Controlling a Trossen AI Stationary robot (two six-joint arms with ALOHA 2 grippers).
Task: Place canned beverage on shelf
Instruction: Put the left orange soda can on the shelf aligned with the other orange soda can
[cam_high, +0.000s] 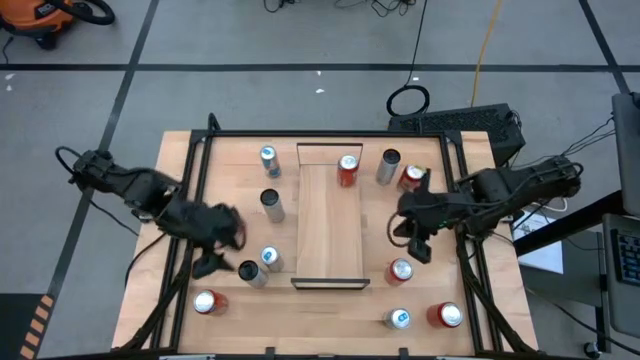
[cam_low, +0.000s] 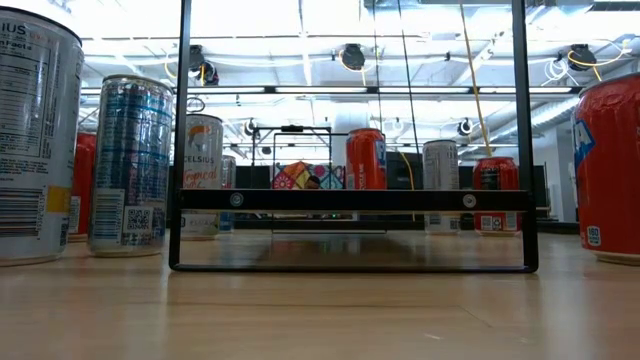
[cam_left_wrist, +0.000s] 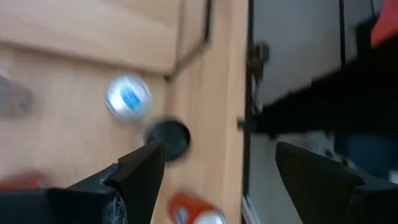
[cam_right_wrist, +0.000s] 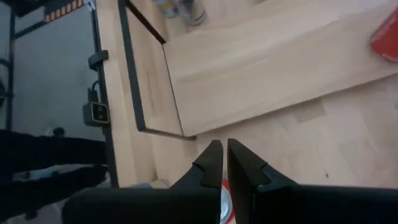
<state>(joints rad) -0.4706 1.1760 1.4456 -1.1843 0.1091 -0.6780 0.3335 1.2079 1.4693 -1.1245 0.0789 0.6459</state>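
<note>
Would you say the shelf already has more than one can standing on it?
No, the high view shows only one red can on the shelf, at one end.

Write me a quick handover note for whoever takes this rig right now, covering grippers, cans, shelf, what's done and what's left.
Left gripper: open, empty, over the table's left front beside a dark-topped can.
Right gripper: shut, empty, right of the shelf, above a red can.
Done: one red can stands at the shelf's far end.
Left: the other cans stand on the table around the shelf; the rest of the board is bare.
</note>
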